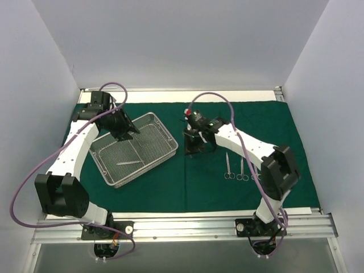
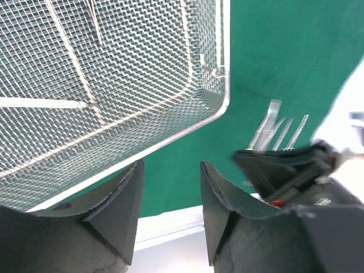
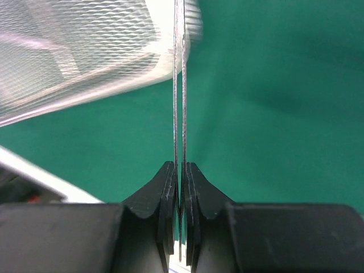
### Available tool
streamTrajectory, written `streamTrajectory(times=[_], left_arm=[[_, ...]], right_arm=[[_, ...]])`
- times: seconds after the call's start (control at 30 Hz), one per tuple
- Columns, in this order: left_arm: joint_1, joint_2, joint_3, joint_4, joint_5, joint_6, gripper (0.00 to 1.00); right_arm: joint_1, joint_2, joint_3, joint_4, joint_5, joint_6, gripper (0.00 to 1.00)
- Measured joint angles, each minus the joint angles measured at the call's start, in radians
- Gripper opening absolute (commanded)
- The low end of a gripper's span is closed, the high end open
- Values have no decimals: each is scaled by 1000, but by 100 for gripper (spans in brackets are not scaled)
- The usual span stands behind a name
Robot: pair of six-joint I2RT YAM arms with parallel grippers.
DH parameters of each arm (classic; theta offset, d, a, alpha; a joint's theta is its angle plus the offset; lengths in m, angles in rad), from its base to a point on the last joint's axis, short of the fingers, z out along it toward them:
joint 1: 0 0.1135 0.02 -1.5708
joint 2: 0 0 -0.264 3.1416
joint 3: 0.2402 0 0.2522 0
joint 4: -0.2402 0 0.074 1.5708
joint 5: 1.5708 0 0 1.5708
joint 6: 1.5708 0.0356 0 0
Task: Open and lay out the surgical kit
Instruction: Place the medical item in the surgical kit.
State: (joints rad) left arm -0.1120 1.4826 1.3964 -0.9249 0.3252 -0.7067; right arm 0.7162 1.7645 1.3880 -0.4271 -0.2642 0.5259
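Top view: the green cloth [image 1: 250, 119] lies unfolded and flat over the tabletop [image 1: 170, 95], so the opening step looks done. The wire-mesh tray [image 1: 145, 169] sits on the cloth's left half, turned at an angle. 3 ring-handled instruments [image 1: 242, 169] lie side by side on the cloth to the right, well apart from the tray. At least 1 slim instrument [image 1: 129, 163] lies on the tray floor, so I judge the laying out to be partly done, with the tray not yet emptied. The left pincer [image 1: 126, 133] hangs over the tray's far side. The right pincer [image 1: 193, 149] hangs over bare cloth between the tray and the laid-out row.

Left wrist view: the left pincer's 2 fingers [image 2: 122, 205] stand spread with a clear gap, and nothing sits between them. Below them are the tray's rim and corner and the green cloth. I cannot tell from here whether they touch the tray. The right pincer and the tips of the laid-out row show at the right.

Right wrist view: the right pincer's fingers are pressed together on a thin 2-bladed instrument [image 3: 179, 85], probably forceps, which sticks straight out ahead of them. It hangs over green cloth, with the blurred tray at upper left. I judge this piece is on its way to join the row.
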Motion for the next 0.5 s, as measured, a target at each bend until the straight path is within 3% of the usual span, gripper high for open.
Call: streamTrajectory(times=[0.2, 0.5], left_arm=[[-2, 120, 9, 2, -11, 52, 49], [-2, 214, 17, 3, -10, 94, 47]], right_arm=[[-47, -135, -145, -77, 203, 44, 2], [-69, -119, -267, -82, 307, 73, 2]])
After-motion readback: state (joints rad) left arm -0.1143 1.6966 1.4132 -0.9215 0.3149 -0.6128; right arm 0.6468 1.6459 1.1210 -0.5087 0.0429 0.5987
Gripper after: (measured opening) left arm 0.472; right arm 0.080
